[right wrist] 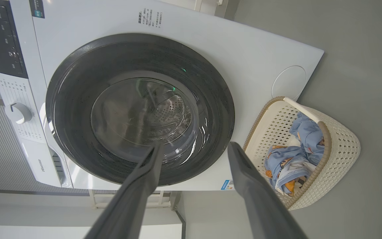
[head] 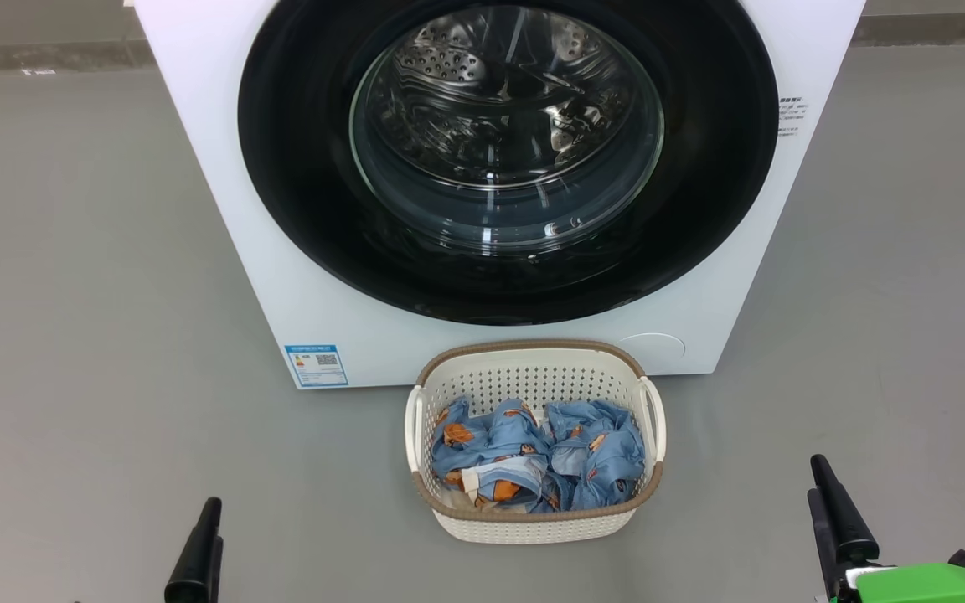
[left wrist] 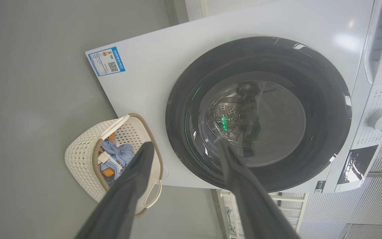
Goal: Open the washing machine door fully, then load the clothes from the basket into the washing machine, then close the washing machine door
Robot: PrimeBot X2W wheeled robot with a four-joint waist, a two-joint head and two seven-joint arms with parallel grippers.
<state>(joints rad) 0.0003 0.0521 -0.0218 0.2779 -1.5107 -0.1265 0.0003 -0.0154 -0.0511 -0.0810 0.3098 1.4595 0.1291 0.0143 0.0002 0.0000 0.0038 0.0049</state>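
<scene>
White washing machine, glossy black door, cream perforated basket, blue clothes with orange figures.

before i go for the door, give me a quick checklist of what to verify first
1. Door open for loading: not ok. The washing machine door is shut flat against the front.
2. Left gripper free: ok. Its fingers are spread and hold nothing.
3. Right gripper free: ok. Its fingers are spread and hold nothing.
4. Clothes ready: ok. They are all bundled inside the basket.
5. Basket clear of the door's swing: cannot tell. It stands on the floor right in front of the washing machine, below the door.
</scene>
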